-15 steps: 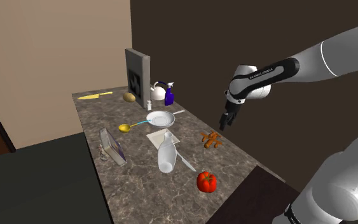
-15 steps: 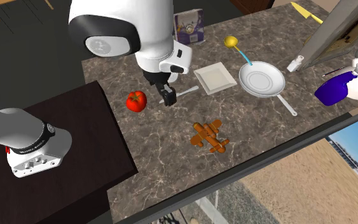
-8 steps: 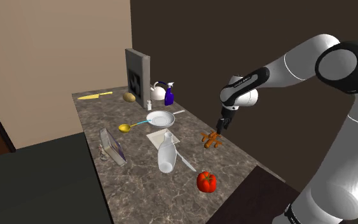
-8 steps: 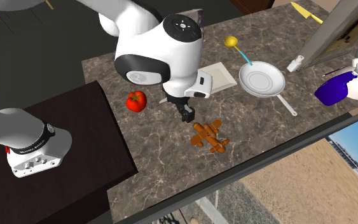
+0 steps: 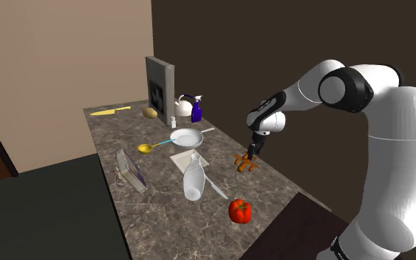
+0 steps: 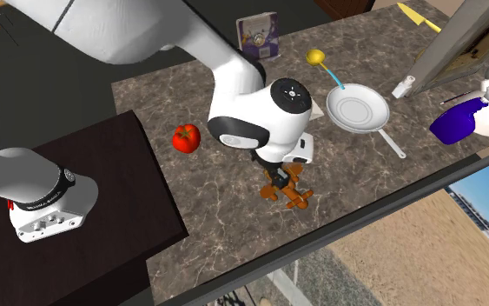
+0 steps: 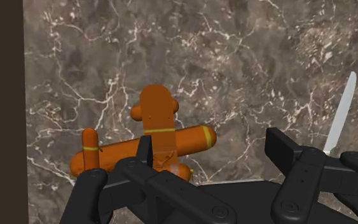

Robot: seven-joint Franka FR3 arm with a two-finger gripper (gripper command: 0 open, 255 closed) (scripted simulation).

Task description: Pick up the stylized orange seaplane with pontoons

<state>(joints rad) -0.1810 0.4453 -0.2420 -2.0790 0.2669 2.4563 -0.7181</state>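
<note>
The orange seaplane (image 5: 244,162) (image 6: 293,192) lies flat on the dark marble counter (image 5: 162,221), near the edge on the shoulder view's right. In the wrist view the seaplane (image 7: 155,130) shows its wing, yellow bands and pontoons. My black gripper (image 5: 252,153) (image 6: 278,177) (image 7: 212,151) hangs open just above it. One fingertip (image 7: 145,147) overlaps the fuselage and the other fingertip (image 7: 279,144) stands over bare counter beside the plane's nose. Nothing is clasped.
A red tomato (image 5: 240,210) (image 6: 186,137) sits near the stand (image 6: 103,200). A white bottle (image 5: 193,177), square plate (image 5: 190,158), pan (image 5: 188,137) (image 6: 357,108) and yellow spoon (image 5: 145,148) lie further in. The counter's edge (image 7: 20,108) runs close by the plane's tail.
The arm has swung down and across the counter toward the seaplane. The gripper went from high beside it to just above it, still open. The plane has not moved.
</note>
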